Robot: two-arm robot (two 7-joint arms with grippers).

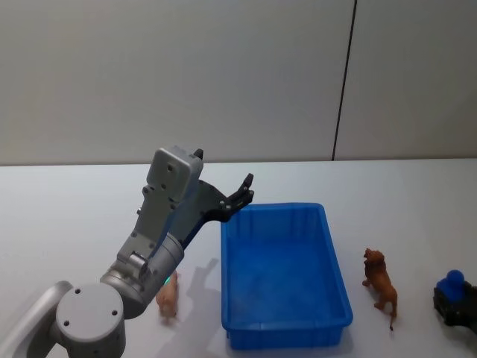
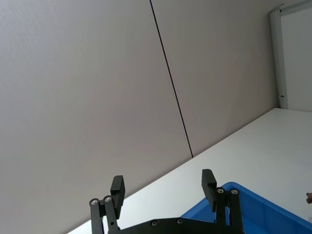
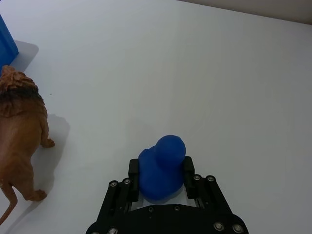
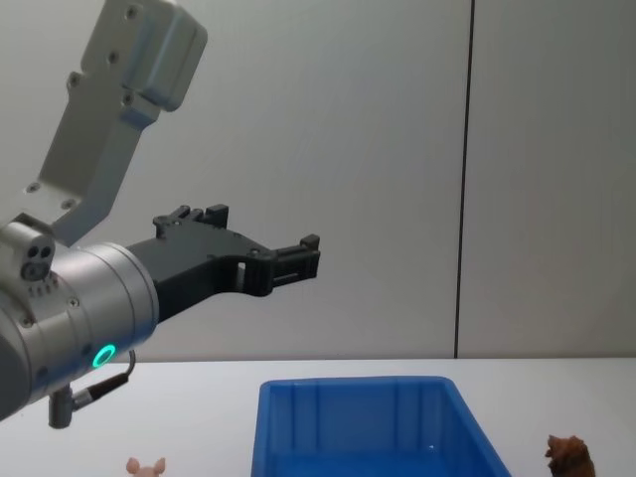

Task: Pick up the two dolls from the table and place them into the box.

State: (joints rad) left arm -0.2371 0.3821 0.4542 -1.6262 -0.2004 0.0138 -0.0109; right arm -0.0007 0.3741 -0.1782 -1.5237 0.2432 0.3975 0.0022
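Observation:
The pale pink pig doll [image 1: 168, 295] stands on the white table [image 1: 74, 209] just left of the blue box [image 1: 336, 262], partly behind my left arm; its ears show in the chest view [image 4: 147, 465]. The shaggy brown lion doll [image 1: 380, 280] [image 3: 22, 122] stands right of the box. My left gripper [image 1: 244, 191] [image 2: 163, 187] [image 4: 308, 253] hangs open and empty, raised above the box's far left corner. My right gripper [image 3: 161, 178] is low at the table's right side, beyond the lion, its fingers closed against a small blue toy figure [image 3: 162, 166] [image 1: 453, 283].
The box's inside looks empty [image 4: 348, 383]. Bare white tabletop stretches behind the box and to the far left. A grey wall with a dark vertical seam [image 4: 465, 179] stands behind the table.

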